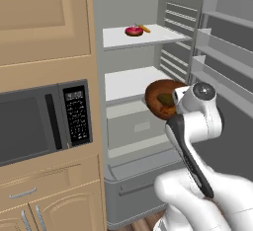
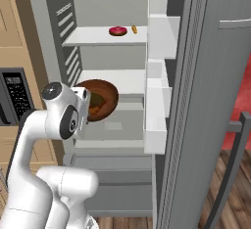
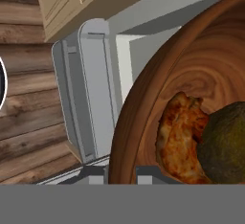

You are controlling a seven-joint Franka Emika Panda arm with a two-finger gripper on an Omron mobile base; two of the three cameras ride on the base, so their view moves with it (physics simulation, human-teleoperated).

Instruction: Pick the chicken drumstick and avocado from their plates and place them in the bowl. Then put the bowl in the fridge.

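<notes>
Bowl point(image 2: 105, 96), tilted, containing chicken drumstick point(image 3: 179, 139) and avocado point(image 3: 225, 141), is held by its rim in closed gripper point(image 3: 122, 173) before the open fridge point(image 1: 133, 84).

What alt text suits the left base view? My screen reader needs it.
The white arm holds the wooden bowl, with avocado and chicken drumstick inside, tilted before the open fridge; a microwave sits left.

Glossy white, rounded arm point(image 1: 197, 126) shells with a dark grey band along one link. Round grey cap on the top joint, ringed in black. Bulky white base segment point(image 2: 59, 189) below, smooth and unmarked.
</notes>
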